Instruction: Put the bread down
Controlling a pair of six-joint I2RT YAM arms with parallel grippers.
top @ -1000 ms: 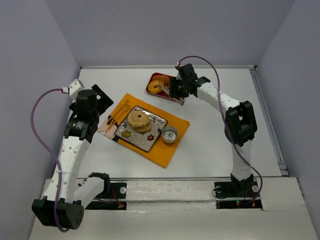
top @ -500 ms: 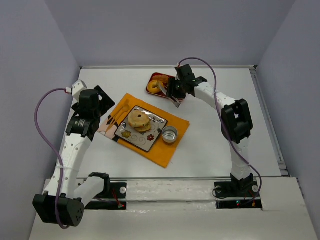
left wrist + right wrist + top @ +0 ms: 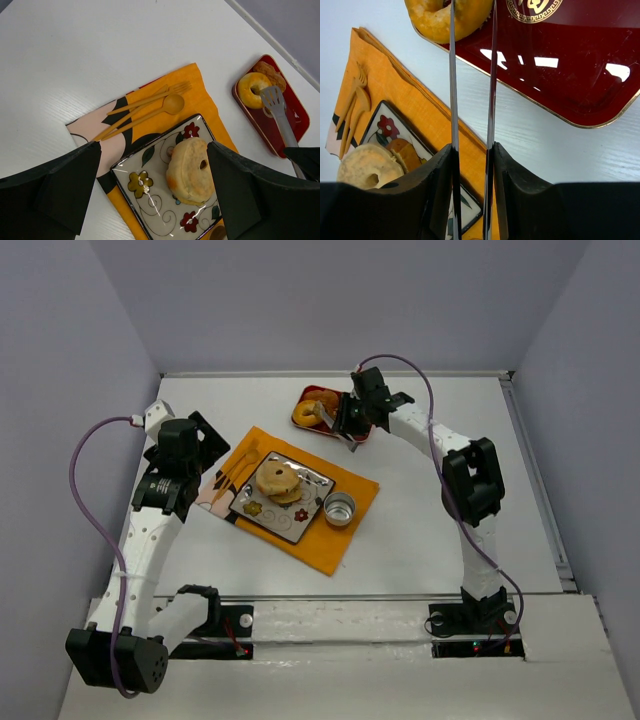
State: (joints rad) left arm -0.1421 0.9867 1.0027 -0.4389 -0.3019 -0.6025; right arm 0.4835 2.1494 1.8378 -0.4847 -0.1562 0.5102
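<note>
bread (image 3: 436, 20): golden ring, rough crust, on glossy red tray (image 3: 570, 75) at middle of counter's far edge | right gripper (image 3: 472, 152): pinching thin metal tongs (image 3: 453, 100), blades astride the ring's side | left gripper (image 3: 205, 440): spread wide, above orange cloth mat (image 3: 197, 87) toward left edge

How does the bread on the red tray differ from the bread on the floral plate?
The tray bread is a golden ring with an open hole. The plate bread is paler, and its hole is nearly closed. The tongs in the right hand have their tips at the tray bread, while no tool touches the plate bread. Both are round and lie flat.
</note>
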